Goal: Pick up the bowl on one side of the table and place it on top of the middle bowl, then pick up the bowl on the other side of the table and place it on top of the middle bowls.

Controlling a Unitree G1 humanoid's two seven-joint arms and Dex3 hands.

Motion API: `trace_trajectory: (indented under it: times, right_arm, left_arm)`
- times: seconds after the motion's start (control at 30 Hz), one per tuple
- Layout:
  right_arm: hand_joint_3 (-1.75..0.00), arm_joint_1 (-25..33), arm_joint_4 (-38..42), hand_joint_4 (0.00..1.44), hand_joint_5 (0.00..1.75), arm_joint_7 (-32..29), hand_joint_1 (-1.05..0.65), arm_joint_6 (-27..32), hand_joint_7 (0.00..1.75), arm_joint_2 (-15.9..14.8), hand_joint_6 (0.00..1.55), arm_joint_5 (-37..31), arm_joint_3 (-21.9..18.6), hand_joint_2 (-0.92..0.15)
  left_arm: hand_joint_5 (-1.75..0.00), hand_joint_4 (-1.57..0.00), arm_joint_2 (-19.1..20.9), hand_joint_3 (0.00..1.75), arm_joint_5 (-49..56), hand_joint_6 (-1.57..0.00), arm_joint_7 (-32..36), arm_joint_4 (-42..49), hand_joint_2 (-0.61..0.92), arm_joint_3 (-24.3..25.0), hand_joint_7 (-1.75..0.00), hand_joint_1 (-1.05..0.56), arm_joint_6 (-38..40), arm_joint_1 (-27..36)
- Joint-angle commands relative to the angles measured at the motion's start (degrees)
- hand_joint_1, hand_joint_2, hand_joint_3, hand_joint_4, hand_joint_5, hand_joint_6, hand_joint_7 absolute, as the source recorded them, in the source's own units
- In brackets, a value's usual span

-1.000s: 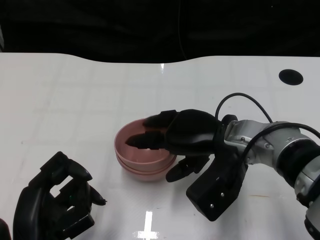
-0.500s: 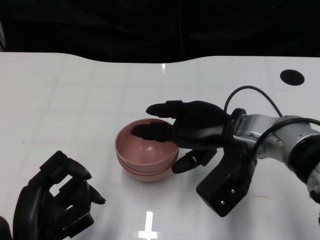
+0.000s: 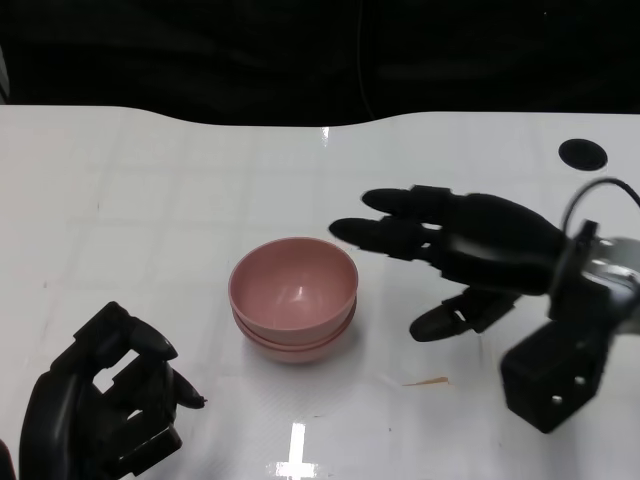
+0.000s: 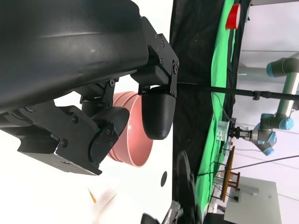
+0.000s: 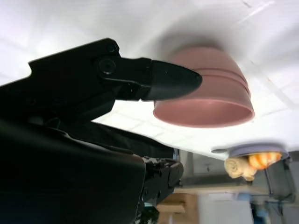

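In the head view, the stack of pink bowls (image 3: 293, 298) sat near the middle of the white table (image 3: 150, 200), nested one inside another, upright, with the hollow of the top bowl showing. The right hand (image 3: 455, 250) hovered to the right of the stack, apart from it, holding nothing; its fingers (image 3: 385, 232) were spread and stretched toward the bowls, with the tips just beyond the rim's far right side and not touching it. The left hand (image 3: 100, 410) lay at the near left corner of the view, well apart from the stack, with its fingers curled inward around nothing. A small dark round hole (image 3: 582, 153) marked the table's far right edge.

In the left wrist view, the left hand (image 4: 93, 93) filled most of the frame, fingers bent in and gripping nothing. The pink stack (image 4: 135, 133) showed past the fingertips, clear of them, against the white tabletop. A green cloth (image 4: 219, 93) hung beyond the table's edge.

In the right wrist view, one black fingertip (image 5: 173, 80) of the right hand (image 5: 93, 93) pointed toward the bowls (image 5: 205, 93), overlapping their side in the picture; whether it touched could not be told from here. The nested rims showed as ridges along the stack's side.
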Motion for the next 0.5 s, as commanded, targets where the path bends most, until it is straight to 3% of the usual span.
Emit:
trace_trajectory:
  times: [0.03, 0.2, 0.23, 0.4, 0.5]
  right_arm:
    - [-0.29, 6.85, -4.57, 0.12, 0.05, 1.47, -0.69, -0.75, 0.04, -2.02, 0.19, 7.98, -5.84, -0.92]
    - [-0.2, 18.2, -12.16, 0.26, 0.07, 7.69, -0.53, 0.84, 0.03, -1.14, 0.28, 24.16, -13.09, -0.92]
    - [-0.15, 20.39, -14.13, 0.36, 0.1, 9.51, -0.47, 2.18, 0.05, -0.39, 0.36, 28.2, -14.3, -0.92]
    - [-0.16, 30.23, -27.06, 0.64, 0.12, 18.19, -0.41, 14.51, 0.07, 2.97, 0.6, 44.93, -18.54, -0.92]
    - [-0.14, 35.93, -36.09, 0.83, 0.17, 20.69, -0.39, 25.02, 0.08, 4.96, 0.72, 53.36, -21.15, -0.92]
  left_arm:
    - [-1.75, -0.67, 0.81, 1.24, -0.33, -0.53, -0.4, -0.19, 0.71, 0.52, -1.75, 0.07, -0.41, 0.05]
    - [-1.75, -0.73, 1.09, 1.27, -0.6, -0.57, -1.01, -0.04, 0.69, 0.9, -1.75, 0.06, -1.35, 0.22]
    - [-1.75, -0.74, 1.18, 1.28, -0.48, -0.58, -0.92, -0.18, 0.68, 0.92, -1.75, 0.06, -1.37, 0.3]
    - [-1.75, -0.74, 1.66, 1.29, -0.73, -0.58, -1.09, -0.36, 0.67, 1.09, -1.75, 0.05, -1.28, 0.41]
    - [-1.75, -0.74, 1.95, 1.29, -0.42, -0.58, -0.86, -0.74, 0.67, 1.11, -1.75, 0.05, -0.75, 0.52]
